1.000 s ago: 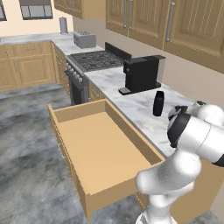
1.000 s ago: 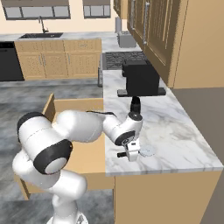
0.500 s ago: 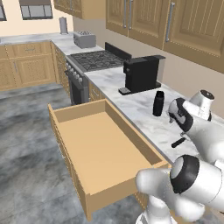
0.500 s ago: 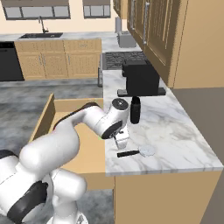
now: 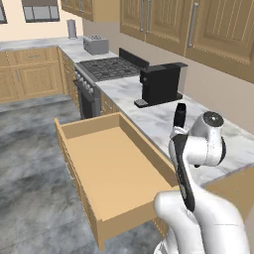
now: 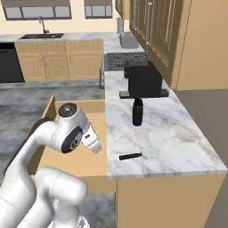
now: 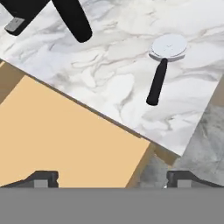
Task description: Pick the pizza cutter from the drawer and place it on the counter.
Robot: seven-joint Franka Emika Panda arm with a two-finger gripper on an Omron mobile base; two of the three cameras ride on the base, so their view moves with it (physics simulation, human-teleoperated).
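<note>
No readable text
No lettering, label, brand, number or sign can be made out on any surface in these views

Arm folded back tight over its base, elbow high, forearm angled down. Gripper (image 7: 111,177) points downward and carries nothing; jaws spread wide, one dark fingertip (image 7: 41,178) low at the left of the hand view, the other low at the right. Wrist and hand (image 6: 91,141) sit a forearm's length out in front of the elbow joint.
</note>
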